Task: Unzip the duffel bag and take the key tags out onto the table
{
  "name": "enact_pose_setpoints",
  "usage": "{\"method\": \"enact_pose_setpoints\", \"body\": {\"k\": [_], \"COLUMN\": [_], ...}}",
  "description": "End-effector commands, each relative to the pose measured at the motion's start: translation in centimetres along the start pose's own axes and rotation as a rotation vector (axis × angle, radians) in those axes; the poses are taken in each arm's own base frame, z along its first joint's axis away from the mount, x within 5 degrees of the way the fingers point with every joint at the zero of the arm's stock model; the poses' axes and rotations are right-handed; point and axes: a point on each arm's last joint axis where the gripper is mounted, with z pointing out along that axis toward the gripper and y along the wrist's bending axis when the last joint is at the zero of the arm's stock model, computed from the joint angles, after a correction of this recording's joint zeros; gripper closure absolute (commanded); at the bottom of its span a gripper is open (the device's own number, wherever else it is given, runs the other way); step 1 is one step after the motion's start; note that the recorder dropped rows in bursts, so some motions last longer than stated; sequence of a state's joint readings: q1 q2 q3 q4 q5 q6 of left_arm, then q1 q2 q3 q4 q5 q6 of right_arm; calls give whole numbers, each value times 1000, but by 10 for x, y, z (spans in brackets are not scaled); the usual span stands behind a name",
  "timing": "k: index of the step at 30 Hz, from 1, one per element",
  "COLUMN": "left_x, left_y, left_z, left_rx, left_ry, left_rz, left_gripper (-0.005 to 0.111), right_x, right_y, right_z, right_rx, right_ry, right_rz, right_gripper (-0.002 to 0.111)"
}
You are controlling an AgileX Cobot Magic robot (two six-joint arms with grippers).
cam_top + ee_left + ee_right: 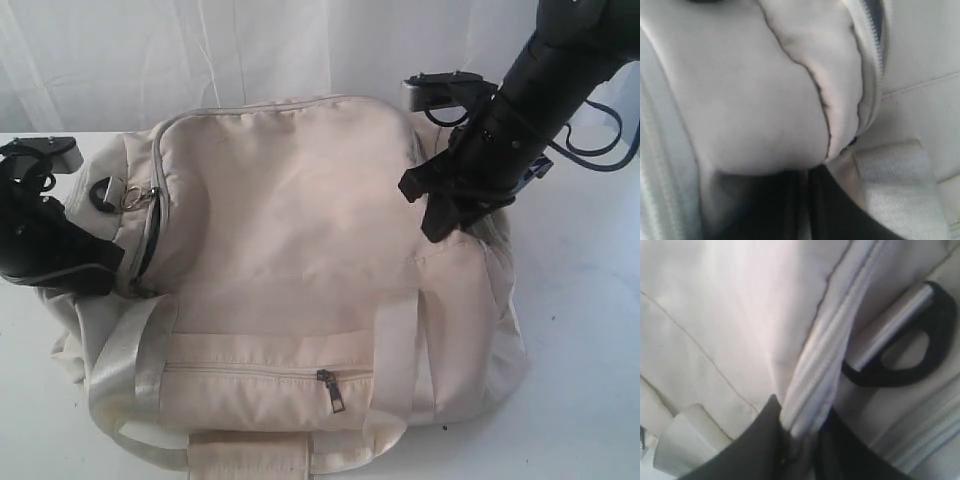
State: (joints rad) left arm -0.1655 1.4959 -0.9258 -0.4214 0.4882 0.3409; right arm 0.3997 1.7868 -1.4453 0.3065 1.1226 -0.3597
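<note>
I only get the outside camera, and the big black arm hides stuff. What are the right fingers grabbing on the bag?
Observer: The right fingers pinch a zipper strip at the end of the bag, right beside a black D-ring that the arm hides from you.
Operator: What about the left ones?
Observer: The left fingers are closed on a bulging fold of bag fabric, next to the zipper.
Operator: Do you see any key tags?
Observer: No. Both wrist views show only fabric, zipper, a strap and the black D-ring.
</note>
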Motion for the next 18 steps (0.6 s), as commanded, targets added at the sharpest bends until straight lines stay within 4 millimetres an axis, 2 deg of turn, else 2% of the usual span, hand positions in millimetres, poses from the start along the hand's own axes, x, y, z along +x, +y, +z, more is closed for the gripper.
{"method": "enact_pose_setpoints", "body": {"k": [1, 5, 9, 18], "left_x": [7, 12, 19, 56], "left_y": [-3, -10, -16, -27], "left_z": [0, -12, -25, -36], "left_rx": [38, 73, 90, 132], "left_ry": [50, 78, 66, 42], "left_rz": [5, 40, 50, 30], "left_gripper": [107, 107, 107, 107], "right_x": [12, 17, 37, 72], "right_y": [0, 6, 12, 15], "right_z": [-6, -22, -35, -34], "right_rx": [19, 27, 60, 96], "right_ry": [98, 62, 60, 99], "right_rz": [-19, -28, -32, 20], "right_gripper": [108, 108, 108, 108]}}
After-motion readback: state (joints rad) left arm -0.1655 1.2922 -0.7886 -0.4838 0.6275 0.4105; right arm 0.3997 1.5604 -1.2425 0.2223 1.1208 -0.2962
